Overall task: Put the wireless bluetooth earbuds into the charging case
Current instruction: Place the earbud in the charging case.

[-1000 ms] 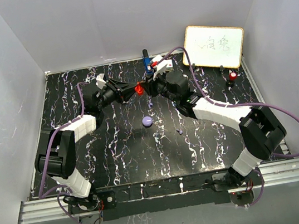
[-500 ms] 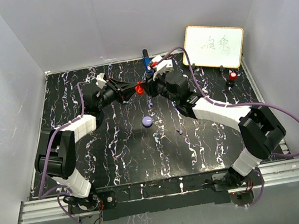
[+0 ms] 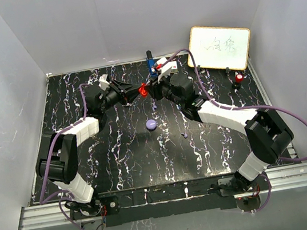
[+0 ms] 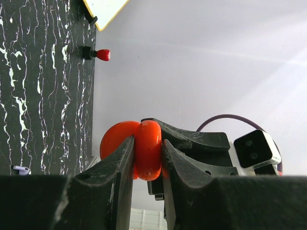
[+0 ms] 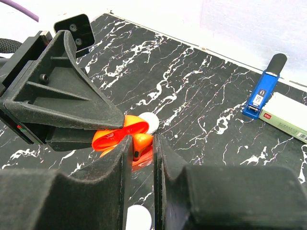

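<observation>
Barely anything changing over the last second: the two end effectors are just holding in place, still locked together in the air near the middle of the far edge of the surface.

- left end effector is clamping closed on the red-orange case
- right end effector is pinching closed on the same case from the other side; the shell is looking flared open there, a judgement only
- white round piece is lying on the surface, well below the case
- purple earbud is lying loose near the surface's centre, just right of the purple puck, well apart from the case

So I'm reading this as prying or holding the case open, with insertion not yet done. Both end effectors are occupied, so one will need to let go for the pickup.
</observation>
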{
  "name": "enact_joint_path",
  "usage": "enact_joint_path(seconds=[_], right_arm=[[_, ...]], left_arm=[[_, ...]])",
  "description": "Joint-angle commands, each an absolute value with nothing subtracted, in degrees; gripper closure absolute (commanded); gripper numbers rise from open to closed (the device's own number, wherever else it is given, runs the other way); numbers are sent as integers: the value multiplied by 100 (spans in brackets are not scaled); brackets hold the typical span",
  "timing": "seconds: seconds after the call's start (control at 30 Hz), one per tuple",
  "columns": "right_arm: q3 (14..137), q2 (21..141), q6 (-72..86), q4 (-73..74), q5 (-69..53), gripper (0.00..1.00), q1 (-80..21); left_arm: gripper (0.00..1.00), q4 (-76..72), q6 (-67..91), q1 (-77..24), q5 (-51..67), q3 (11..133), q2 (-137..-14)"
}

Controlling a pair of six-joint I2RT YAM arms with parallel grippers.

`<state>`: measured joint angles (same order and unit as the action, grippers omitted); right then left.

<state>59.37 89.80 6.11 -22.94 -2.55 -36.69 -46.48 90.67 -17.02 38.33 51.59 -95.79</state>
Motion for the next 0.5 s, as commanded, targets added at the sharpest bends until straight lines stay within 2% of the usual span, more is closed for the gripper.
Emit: enact_joint_path(seconds=[0.0, 0.33, 0.47], right_arm=[[5971, 8910, 658, -2373, -162, 90, -3686], [6081, 8901, 790, -2380, -93, 66, -3689], [6125, 8905, 812, -2366, -64, 64, -3690]], left_arm=[[100, -4935, 9211, -1721, 3875, 5464, -9353], [100, -4968, 9229, -1715, 3882, 5425, -9380], [100, -4953, 9220, -1725, 3891, 5436, -9384]])
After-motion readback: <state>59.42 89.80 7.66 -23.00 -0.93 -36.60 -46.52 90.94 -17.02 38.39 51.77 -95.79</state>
